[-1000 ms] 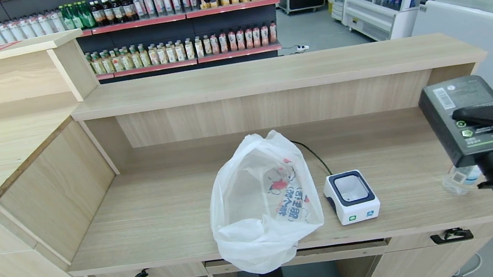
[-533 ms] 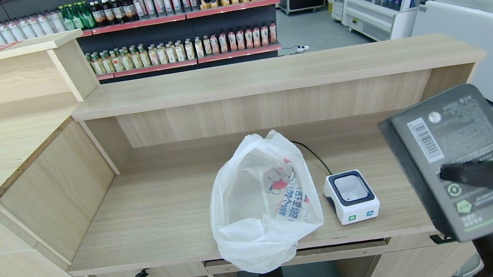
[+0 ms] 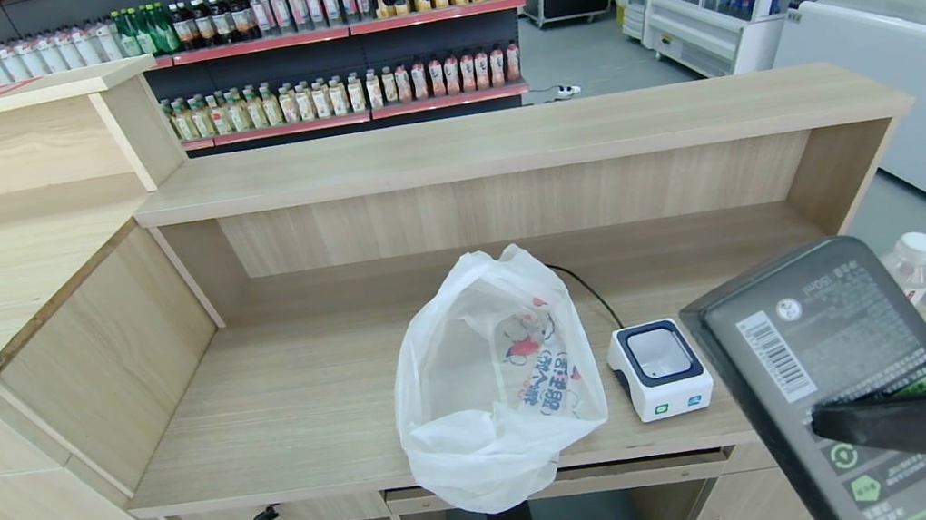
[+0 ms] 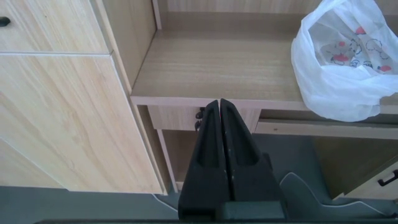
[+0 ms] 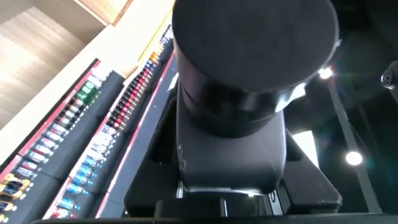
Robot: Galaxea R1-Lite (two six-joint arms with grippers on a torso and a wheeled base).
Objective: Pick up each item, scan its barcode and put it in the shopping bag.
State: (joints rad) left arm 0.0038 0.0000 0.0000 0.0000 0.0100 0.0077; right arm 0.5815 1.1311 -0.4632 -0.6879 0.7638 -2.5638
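Observation:
A dark flat bottle (image 3: 819, 372) with a round black cap hangs close to the camera at the lower right, its barcode label (image 3: 776, 355) facing up. My right gripper (image 3: 854, 422) is shut on it, one finger lying across its label side. In the right wrist view the bottle (image 5: 249, 81) stands cap-first. The white scanner (image 3: 658, 368) sits on the counter, just right of the open white shopping bag (image 3: 495, 384). My left gripper (image 4: 219, 109) is shut on nothing, low in front of the counter's front edge, left of the bag (image 4: 342, 62).
A clear water bottle (image 3: 909, 262) stands at the counter's right end. The wooden counter (image 3: 309, 393) has a raised back ledge (image 3: 518, 137) and a slanted side panel (image 3: 103, 369) on the left. A black cable (image 3: 586, 287) runs behind the scanner.
My right gripper has carried the dark bottle left and down in the picture, nearer the camera. The clear water bottle it was covering now shows. Bag and scanner have not moved.

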